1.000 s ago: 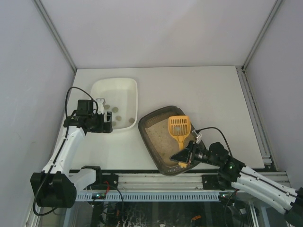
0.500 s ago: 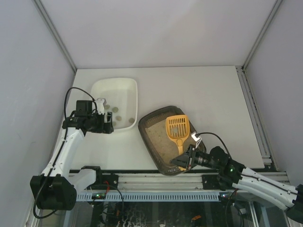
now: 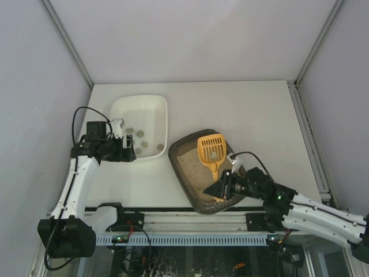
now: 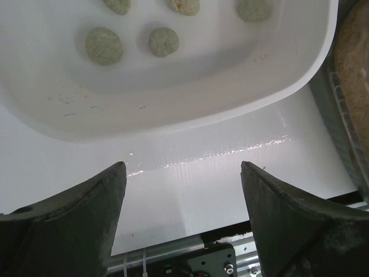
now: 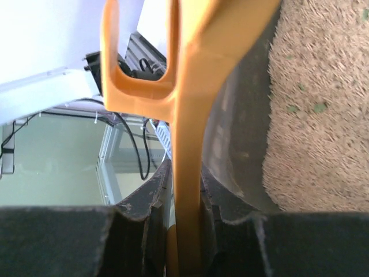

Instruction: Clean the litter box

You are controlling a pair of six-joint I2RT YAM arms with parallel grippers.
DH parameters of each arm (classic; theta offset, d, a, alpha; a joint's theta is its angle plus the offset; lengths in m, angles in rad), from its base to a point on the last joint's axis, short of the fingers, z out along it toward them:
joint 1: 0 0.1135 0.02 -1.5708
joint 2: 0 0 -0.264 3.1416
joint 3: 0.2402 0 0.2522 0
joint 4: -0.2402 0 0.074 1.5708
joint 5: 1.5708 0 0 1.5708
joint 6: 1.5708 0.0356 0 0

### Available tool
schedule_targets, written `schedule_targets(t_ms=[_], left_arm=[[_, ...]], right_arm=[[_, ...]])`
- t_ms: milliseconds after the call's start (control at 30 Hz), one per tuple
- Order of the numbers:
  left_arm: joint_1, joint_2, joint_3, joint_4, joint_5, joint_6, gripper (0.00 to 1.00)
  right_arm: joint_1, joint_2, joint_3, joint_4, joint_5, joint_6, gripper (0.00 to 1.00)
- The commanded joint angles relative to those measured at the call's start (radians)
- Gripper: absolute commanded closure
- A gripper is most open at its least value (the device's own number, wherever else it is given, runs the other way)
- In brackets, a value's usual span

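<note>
With the left gripper [image 4: 181, 168] open and idle, the right gripper [image 3: 222, 189], clamping the yellow scoop [image 3: 211, 148] by its handle, risks spilling litter past the litter box [image 3: 173, 154] ahead if it tilts.

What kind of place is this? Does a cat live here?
Probably a robot test booth, not a home: plain walls around a white table, robot arms on a metal rail, one litter box.

Top view: high above the near edge, looking down over the whole worktop [image 3: 248, 109]. Left wrist view: close, facing down past the left gripper [image 4: 183, 173] onto the white tray [image 4: 173, 98], litter box [image 4: 340, 115] rim at right. Right wrist view: closest, along the scoop [image 5: 187, 173] handle; the top view shares all three.
</note>
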Motion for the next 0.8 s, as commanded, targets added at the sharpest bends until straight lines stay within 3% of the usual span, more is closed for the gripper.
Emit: schedule_targets(t_ms=[0,133,267,467,633,700,767], left_arm=[[0.095,-0.017,0.208,-0.064,0.083,-0.044,0.14],[0.226,0.08,0.404,-0.189,0.184,-0.081,0.13],[0.367,0.192,0.499,-0.33,0.363,-0.04,0.13],[0.502,0.227,0.475,-0.358,0.327,0.0,0.15],[0.565,0.19,0.438,-0.33,0.225,0.021,0.15],[0.583,0.179,0.422,-0.33,0.21,0.042,0.15],[0.593,0.172,0.396,-0.329,0.203,0.057,0.15]], right_arm=[[-0.004,0.239,0.322,-0.128,0.039,-0.025,1.0],[-0.051,0.51,0.527,-0.093,-0.096,-0.083,1.0],[-0.064,0.856,0.806,-0.142,-0.171,-0.168,1.0],[-0.064,1.337,1.372,-0.43,-0.177,-0.307,1.0],[-0.045,1.693,1.897,-0.798,-0.003,-0.442,1.0],[-0.025,1.822,2.167,-0.954,0.136,-0.497,1.0],[-0.01,1.912,2.312,-1.048,0.275,-0.534,1.0]])
